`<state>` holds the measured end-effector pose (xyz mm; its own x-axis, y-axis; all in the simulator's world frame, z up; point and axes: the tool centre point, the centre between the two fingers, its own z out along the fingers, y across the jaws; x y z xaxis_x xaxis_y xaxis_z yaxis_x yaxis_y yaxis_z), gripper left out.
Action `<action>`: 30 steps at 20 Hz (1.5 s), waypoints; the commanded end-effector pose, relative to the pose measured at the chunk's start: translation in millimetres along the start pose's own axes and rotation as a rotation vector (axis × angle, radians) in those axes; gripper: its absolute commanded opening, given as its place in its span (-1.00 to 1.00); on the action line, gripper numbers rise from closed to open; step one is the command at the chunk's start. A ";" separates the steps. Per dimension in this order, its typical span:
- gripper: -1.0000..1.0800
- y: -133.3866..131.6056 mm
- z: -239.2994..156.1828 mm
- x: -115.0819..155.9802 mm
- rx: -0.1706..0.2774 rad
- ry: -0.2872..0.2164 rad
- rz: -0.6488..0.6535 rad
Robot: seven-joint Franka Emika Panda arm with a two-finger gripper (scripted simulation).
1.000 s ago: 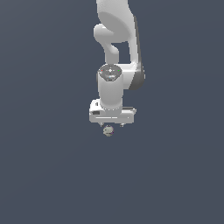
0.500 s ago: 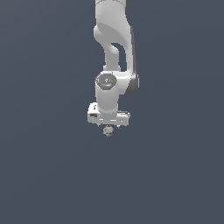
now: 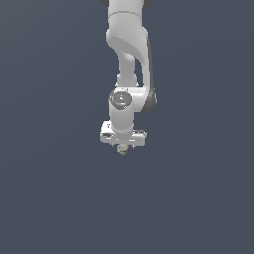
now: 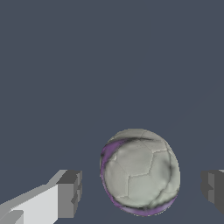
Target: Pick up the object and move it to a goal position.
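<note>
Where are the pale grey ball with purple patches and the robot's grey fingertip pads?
pale grey ball (image 4: 140, 171), wrist view, centre of its panelled surface.
fingertip pads (image 4: 69, 194), wrist view, dark face of one pad, apart from the ball.

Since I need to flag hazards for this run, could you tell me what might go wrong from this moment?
1. In the wrist view the ball sits between the tool fingers with gaps on both sides, nearer one finger, so closing may nudge it.
2. Being round, it could roll or squirt out of the flat pads.
</note>
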<state>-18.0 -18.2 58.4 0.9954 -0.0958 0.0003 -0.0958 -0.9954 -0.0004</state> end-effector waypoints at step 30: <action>-1.00 21.8 -20.0 -0.1 0.000 0.000 0.001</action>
<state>-20.4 -34.7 68.1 0.9953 -0.0965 -0.0018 -0.0965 -0.9953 -0.0002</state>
